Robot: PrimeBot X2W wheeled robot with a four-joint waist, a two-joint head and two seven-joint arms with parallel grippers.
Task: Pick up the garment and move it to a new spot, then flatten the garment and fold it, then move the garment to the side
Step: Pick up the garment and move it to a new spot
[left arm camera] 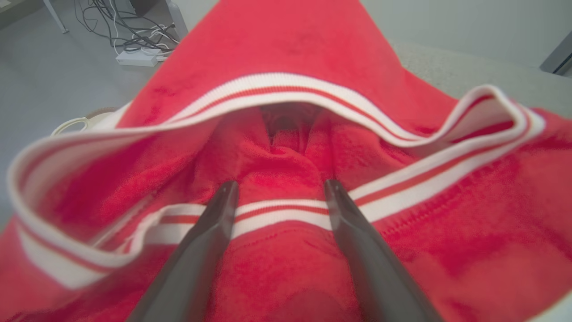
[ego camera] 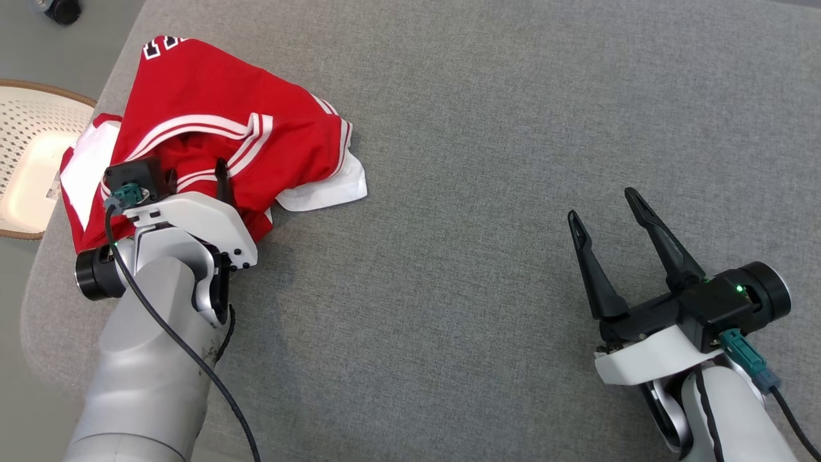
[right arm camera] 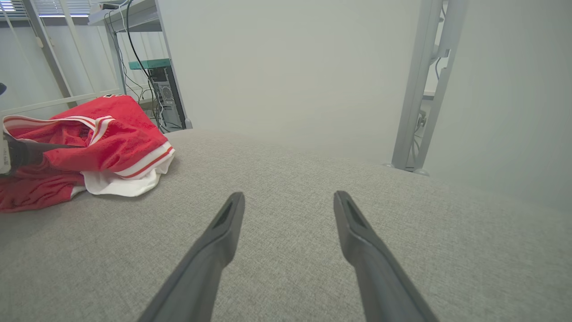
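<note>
The garment (ego camera: 211,96) is a red jersey with white-and-red striped trim, lying crumpled near the far left corner of the grey padded surface (ego camera: 513,128). My left gripper (ego camera: 195,176) is open, its fingers resting on the folds at the garment's near side. In the left wrist view the left gripper (left arm camera: 280,185) straddles a striped band of the garment (left arm camera: 286,40), jaws apart with nothing pinched between them. My right gripper (ego camera: 603,206) hovers open over bare surface at the lower right, far from the cloth. Ahead of the right gripper (right arm camera: 289,197), the garment (right arm camera: 116,129) lies to the left.
A pale perforated basket (ego camera: 32,147) sits beyond the surface's left edge, with a black wheel (ego camera: 61,9) on the floor at the top left. Beyond the far edge are a metal frame post (right arm camera: 415,89), a computer tower (right arm camera: 167,100) and cables (left arm camera: 129,31).
</note>
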